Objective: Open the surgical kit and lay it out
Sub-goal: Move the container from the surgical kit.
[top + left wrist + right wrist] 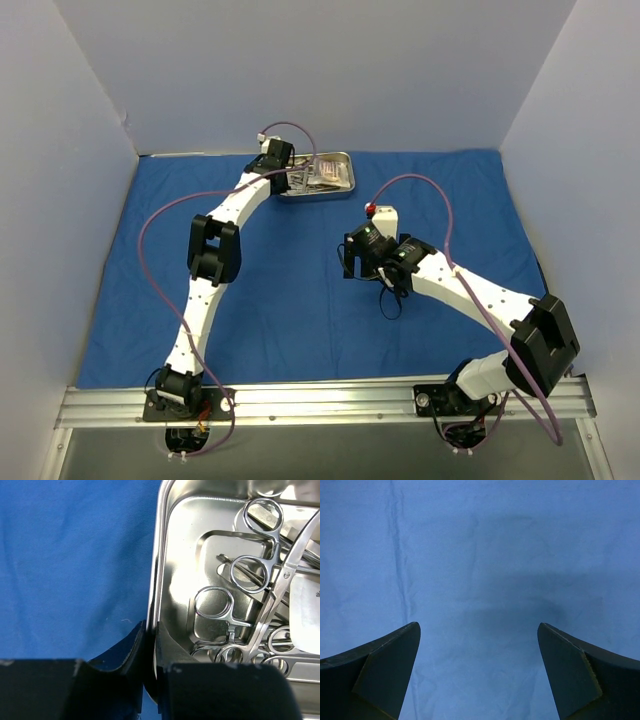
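- Several steel clamps [274, 549] and a pale packet [306, 611] heaped inside the tray [165, 550], with nothing laid out yet.
- Sits at the far middle of the royal-blue cloth wrap [300, 300], already opened and spread flat almost from wall to wall.
- Pinched at its left rim by the left pincer [151, 628], one finger outside the wall and one inside, nearly closed with only the steel between.
- Well apart and nearer the arm bases, the right pincer [478, 626], spread wide over bare cloth and holding nothing.
- Judged roughly halfway, with the unwrapping done and the tray exposed.
- Left to do, by the look of it: settling the tray in place, then lifting out the clamps, the packet and whatever else lies beneath, and setting them side by side on the cloth.
- Cannot pick out tweezers with any certainty among the crossed shanks.
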Robot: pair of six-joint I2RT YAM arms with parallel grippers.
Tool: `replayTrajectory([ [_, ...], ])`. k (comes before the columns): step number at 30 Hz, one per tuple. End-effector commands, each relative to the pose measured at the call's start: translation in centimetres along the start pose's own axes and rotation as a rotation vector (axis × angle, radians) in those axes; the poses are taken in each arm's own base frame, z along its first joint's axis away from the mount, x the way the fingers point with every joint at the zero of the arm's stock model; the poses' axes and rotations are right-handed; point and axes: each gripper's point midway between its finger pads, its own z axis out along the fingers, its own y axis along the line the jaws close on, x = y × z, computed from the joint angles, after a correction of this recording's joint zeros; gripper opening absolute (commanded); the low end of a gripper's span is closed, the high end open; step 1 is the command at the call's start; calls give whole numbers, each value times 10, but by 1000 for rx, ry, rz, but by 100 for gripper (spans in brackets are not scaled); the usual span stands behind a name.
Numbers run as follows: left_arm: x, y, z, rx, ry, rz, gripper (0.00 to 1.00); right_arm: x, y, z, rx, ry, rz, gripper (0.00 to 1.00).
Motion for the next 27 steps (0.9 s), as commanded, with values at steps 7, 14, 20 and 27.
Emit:
replayTrajectory([
  [7, -39, 91, -40, -201, -89, -275, 2, -4, 13, -5, -45, -16, -12, 99],
  [14, -11, 175, -86, -377, -114, -537, 2, 1, 17, -8, -94, -14, -41, 99],
  [20, 30, 232, -120, -554, -91, -763, 2, 6, 23, -13, -146, -15, -66, 99],
  [27, 82, 267, -152, -733, -106, -967, 2, 15, 20, -19, -176, -11, -75, 98],
])
